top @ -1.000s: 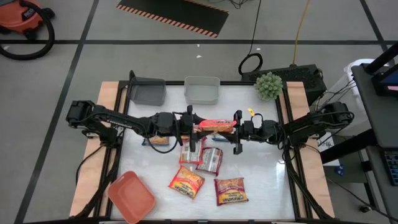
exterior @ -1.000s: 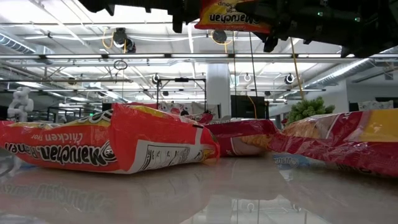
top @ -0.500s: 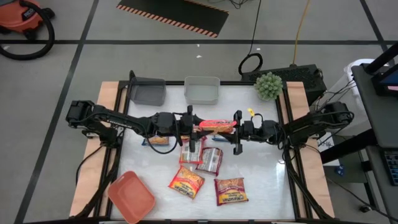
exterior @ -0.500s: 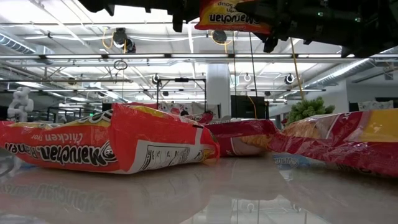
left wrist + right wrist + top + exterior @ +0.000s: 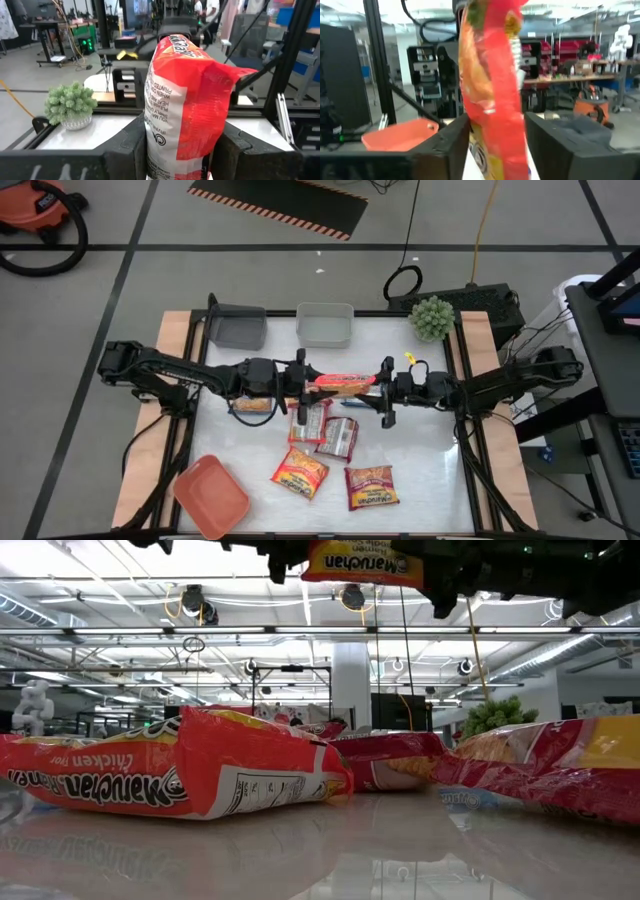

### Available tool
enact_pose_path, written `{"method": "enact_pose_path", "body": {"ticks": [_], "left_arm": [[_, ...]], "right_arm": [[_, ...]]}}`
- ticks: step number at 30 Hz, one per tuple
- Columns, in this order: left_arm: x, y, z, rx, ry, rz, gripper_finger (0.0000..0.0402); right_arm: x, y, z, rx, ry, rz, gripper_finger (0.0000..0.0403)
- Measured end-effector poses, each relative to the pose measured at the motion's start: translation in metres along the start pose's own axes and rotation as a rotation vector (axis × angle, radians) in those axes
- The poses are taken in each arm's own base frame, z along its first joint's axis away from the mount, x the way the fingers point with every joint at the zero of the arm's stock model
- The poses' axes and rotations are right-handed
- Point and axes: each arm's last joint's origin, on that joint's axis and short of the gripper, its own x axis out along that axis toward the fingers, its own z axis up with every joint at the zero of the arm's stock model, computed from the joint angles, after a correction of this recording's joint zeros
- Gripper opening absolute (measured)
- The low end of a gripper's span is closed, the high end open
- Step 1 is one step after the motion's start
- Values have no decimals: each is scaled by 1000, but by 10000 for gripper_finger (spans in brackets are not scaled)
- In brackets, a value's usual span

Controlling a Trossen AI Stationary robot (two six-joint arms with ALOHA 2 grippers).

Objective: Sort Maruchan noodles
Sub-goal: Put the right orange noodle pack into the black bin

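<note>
Carefully now: I keep my left gripper [image 5: 181, 150] pinching the red noodle packet [image 5: 345, 383] above the table's middle while my right gripper [image 5: 495, 145], spread around its other end, backs straight off.

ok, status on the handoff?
Left gripper shut on the raised orange-red packet. Right gripper at its other end, jaws parted wider than the packet. Other packets on the table below; nothing in the way.

An orange-red-and-yellow noodle packet [image 5: 345, 383]; a salmon-red bin [image 5: 211, 497]; a dark grey bin [image 5: 237, 327]; a green plant [image 5: 432, 318].
</note>
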Motion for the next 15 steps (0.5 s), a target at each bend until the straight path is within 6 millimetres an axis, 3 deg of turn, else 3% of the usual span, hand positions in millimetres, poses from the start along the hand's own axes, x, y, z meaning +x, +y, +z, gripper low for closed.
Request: {"method": "enact_pose_path", "body": {"ticks": [8,15], "left_arm": [[-18,2,8,28,78,23,150],[-34,8,14,34,138,142,150]], "right_arm": [[-21,-3,14,-14,127,-15,245],[-44,-6,25,-29,206,-18,241]]}}
